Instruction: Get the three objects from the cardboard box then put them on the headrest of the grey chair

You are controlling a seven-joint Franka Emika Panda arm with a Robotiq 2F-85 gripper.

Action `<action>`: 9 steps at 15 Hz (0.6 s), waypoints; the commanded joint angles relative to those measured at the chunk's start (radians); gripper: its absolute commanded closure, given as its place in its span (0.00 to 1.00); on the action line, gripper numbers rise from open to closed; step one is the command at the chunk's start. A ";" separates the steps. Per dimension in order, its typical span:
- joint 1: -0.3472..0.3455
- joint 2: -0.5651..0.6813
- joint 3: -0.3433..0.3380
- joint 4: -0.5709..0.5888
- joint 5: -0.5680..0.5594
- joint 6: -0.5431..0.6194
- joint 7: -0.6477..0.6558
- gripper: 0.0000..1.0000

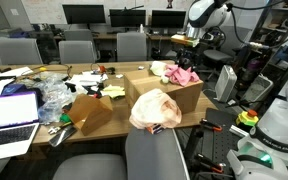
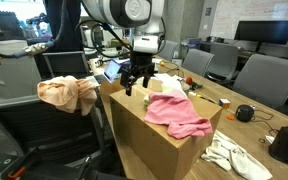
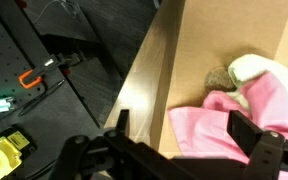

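Note:
A large cardboard box (image 1: 144, 88) (image 2: 144, 140) stands on the desk. On top of it lie a pink cloth (image 1: 184, 75) (image 2: 179, 115) (image 3: 219, 125) and a whitish soft object (image 2: 169, 85) (image 3: 259, 68). A peach cloth (image 1: 154, 110) (image 2: 69, 93) is draped over the headrest of the grey chair (image 1: 156, 155). My gripper (image 2: 136, 78) (image 3: 189, 135) is open and empty. It hovers over the box near its wall (image 3: 149, 80), fingers either side of the pink cloth's edge, well above it. The box's inside is hidden.
A smaller brown box (image 1: 89, 112), a laptop (image 1: 9, 115) and clutter fill the desk. A white cloth (image 2: 229, 155) lies beside the big box. A red stop button (image 1: 247, 117) stands nearby. Tools with orange handles (image 3: 29, 77) lie below the desk edge. Office chairs (image 2: 269, 75) stand behind.

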 commanded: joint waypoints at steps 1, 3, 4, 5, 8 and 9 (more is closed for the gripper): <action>-0.015 0.023 -0.004 -0.015 -0.124 0.106 0.199 0.00; -0.022 0.031 -0.008 -0.024 -0.216 0.135 0.311 0.00; -0.025 0.032 -0.010 -0.028 -0.259 0.143 0.361 0.00; -0.027 0.033 -0.011 -0.033 -0.305 0.149 0.412 0.00; -0.018 0.030 -0.005 -0.012 -0.412 0.127 0.545 0.00; -0.014 0.028 -0.004 -0.010 -0.430 0.126 0.569 0.00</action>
